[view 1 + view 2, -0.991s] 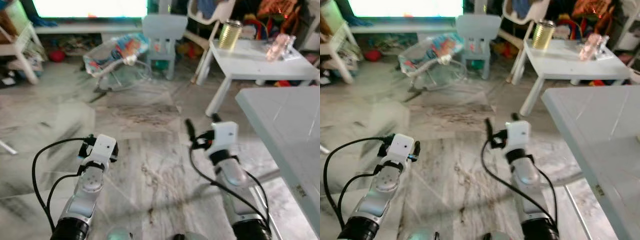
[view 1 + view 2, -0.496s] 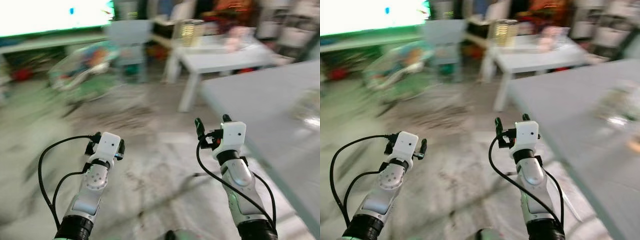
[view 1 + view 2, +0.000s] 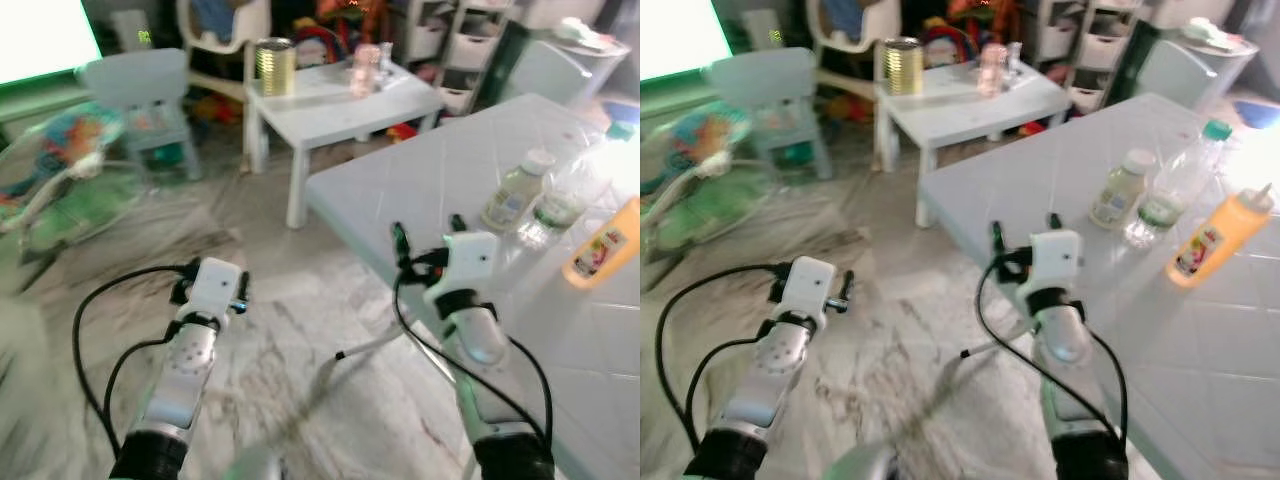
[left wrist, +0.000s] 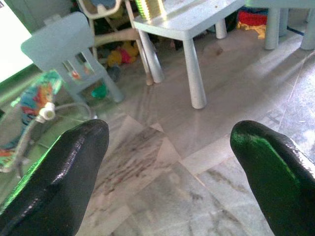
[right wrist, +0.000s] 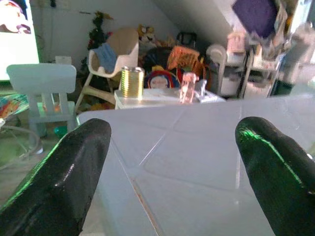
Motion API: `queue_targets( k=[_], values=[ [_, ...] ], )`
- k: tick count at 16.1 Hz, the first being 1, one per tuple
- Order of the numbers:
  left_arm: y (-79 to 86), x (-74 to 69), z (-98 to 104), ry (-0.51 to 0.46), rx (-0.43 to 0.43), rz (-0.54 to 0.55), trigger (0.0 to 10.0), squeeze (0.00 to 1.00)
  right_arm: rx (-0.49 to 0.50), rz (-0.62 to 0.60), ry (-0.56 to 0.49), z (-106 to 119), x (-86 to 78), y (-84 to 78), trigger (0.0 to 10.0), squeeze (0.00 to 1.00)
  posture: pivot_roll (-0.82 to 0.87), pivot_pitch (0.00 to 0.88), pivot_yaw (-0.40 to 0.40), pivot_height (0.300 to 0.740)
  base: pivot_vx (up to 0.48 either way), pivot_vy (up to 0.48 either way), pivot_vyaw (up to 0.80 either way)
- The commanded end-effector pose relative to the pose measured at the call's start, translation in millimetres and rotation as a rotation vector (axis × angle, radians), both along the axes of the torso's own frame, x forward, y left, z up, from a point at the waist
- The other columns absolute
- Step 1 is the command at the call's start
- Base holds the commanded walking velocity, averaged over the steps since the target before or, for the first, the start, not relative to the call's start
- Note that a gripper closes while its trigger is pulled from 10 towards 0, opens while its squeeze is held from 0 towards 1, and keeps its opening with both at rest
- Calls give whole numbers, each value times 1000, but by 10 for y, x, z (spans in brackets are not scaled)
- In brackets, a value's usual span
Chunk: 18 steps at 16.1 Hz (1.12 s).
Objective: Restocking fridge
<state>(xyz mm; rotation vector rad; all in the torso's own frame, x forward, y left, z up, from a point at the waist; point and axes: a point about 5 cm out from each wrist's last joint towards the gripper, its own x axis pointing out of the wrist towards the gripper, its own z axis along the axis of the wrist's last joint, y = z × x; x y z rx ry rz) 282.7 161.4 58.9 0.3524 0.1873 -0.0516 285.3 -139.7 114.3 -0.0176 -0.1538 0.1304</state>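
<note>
The right gripper (image 3: 1024, 231) is held wide open and empty at the white table's (image 3: 1200, 330) edge. The left gripper (image 4: 167, 162) is likewise spread, empty, over the floor. An orange bottle (image 3: 1212, 238) is seen on the table.

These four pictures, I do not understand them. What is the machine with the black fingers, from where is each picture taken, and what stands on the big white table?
It is a humanoid robot with two silver arms. Two pictures come from cameras in its head, looking down at its own arms: the left gripper hangs over the marble floor, the right gripper is at the edge of the large white table. The other two come from a camera on each wrist, looking between that gripper's two black fingers; both grippers are open and hold nothing. On the table stand a small white-capped bottle, a clear bottle with a green cap and an orange squeeze bottle. Behind, a small white table carries a gold tin can.
</note>
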Motion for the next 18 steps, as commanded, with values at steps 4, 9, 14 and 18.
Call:
queue_targets(
  k=[4, 9, 14, 18],
  values=[
    [-41, -14, 52, -23, -38, -14, 10000, 0, -6, -8, 3, -14, -34, -36, 10000, 0, 86, 85, -34, 740, 0, 0, 0],
    [-58, 14, 53, -21, -67, -40, 10000, 0, 4, -4, 13, -17, -27, -26, 10000, 0, 79, 72, -38, 740, 0, 192, 0],
    [-131, 26, 75, -29, -85, -74, 10000, 0, -9, -13, 8, -13, -23, -44, 10000, 0, 72, 62, -35, 740, 0, 478, -800],
    [-172, -5, 62, -33, -94, -103, 10000, 0, -11, -17, 10, -24, -35, -54, 10000, 0, 76, 67, -34, 740, 67, 442, -800]
  ],
)
